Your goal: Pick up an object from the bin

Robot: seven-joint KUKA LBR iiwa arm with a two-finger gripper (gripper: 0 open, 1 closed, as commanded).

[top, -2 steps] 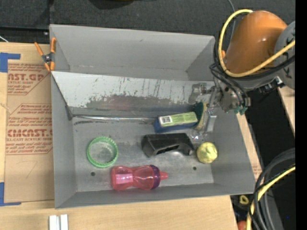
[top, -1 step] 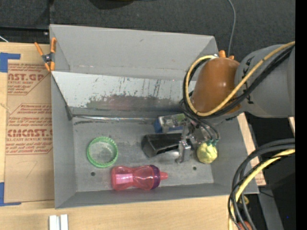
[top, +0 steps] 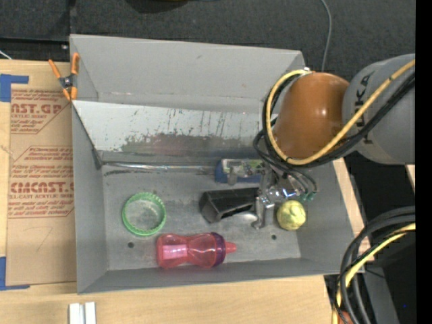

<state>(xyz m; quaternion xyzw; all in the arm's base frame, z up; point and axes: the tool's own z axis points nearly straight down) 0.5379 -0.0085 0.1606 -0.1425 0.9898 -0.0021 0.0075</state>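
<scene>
Silvery metal tool [top: 265, 211] is down low in the right half of the grey bin [top: 182, 66], wedged in the little gap between two things. On its left is a black blocky object [top: 226, 204] lying on its side, with its right end pretty much touching the tool. On its right is a small yellow-green ball [top: 291, 215], just beside it and maybe brushing it. Honestly can't tell whether the tool is released or clenched, because the tip is a tangle of shiny bits under the wrist and nothing is clearly caught in it. Just behind it, towards the back wall, there's a blue and green packet [top: 233, 170], and its right end disappears under the cables [top: 270, 113] and the big orange cover [top: 310, 117] on the wrist. That cover also blocks the bin's back-right corner. Further out on the floor, a pink bottle [top: 192, 250] lies on its side along the front edge, cap end pointing right, well apart from the tool. A green translucent ring [top: 143, 214] sits to the left, near the bottle but not touching it. What the black thing actually is, no idea; it's too dark to make out.
</scene>
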